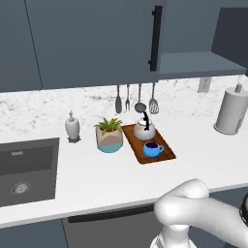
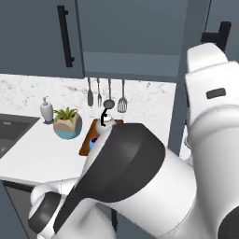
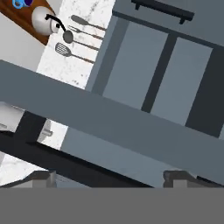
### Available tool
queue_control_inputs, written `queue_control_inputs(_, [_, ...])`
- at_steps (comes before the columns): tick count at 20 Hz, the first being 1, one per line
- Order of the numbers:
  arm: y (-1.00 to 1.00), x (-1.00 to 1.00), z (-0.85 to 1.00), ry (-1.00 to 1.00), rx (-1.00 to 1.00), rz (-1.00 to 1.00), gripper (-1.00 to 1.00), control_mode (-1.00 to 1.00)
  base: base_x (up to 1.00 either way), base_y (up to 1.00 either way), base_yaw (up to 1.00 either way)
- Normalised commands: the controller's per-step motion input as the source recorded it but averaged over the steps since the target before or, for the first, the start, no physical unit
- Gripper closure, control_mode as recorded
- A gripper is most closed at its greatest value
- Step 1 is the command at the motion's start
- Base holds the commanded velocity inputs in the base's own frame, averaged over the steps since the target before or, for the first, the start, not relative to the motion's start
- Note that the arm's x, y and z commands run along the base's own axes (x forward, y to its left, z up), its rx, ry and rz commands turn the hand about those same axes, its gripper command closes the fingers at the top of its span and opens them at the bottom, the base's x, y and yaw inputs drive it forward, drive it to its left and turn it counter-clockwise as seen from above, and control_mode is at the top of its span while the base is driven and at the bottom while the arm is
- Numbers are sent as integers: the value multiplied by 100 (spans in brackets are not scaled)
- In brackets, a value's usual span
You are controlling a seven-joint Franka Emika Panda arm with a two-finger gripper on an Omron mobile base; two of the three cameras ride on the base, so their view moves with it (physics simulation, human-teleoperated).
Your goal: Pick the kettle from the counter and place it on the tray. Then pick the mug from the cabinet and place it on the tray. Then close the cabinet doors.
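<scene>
The white kettle [image 1: 144, 129] [image 2: 107, 120] stands on the dark-brown tray [image 1: 166, 152] on the counter [image 1: 97, 179]. The blue mug [image 1: 153, 148] sits on the same tray, just in front of the kettle. Above, the cabinet [image 1: 198, 63] is open and its grey-blue shelf is bare. One cabinet door [image 1: 97, 38] is seen with its black bar handle [image 1: 155, 38]. In the hand view my gripper [image 3: 109, 180] is open. A slate-blue door panel [image 3: 113, 120] and its black bar handle [image 3: 70, 162] cross close in front of the fingertips [image 3: 41, 178]. Kettle [image 3: 43, 21] and tray [image 3: 24, 19] lie far off.
A potted plant [image 1: 110, 135] and a white dispenser [image 1: 72, 127] stand left of the tray. Utensils [image 1: 136, 99] hang on the wall behind it. A dark sink [image 1: 24, 169] is at the left, and a paper towel roll [image 1: 231, 111] at the right.
</scene>
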Motion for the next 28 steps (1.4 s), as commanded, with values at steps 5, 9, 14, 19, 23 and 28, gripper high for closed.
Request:
queue_control_inputs(5, [47,41,-12,0,0,23,-100,-100,0,0,0])
queue_control_inputs(9, [60,31,-47,0,-4,11,-100,-100,0,0,0])
queue_control_inputs(14, [61,31,-76,0,-9,5,-100,-100,0,0,0])
queue_control_inputs(19, [51,66,-33,2,-2,0,-100,-100,0,0,0])
queue_control_inputs(23, [52,69,-8,4,0,0,-100,-100,0,0,0])
queue_control_inputs(28, [63,55,-20,0,0,-2,-100,-100,0,0,0])
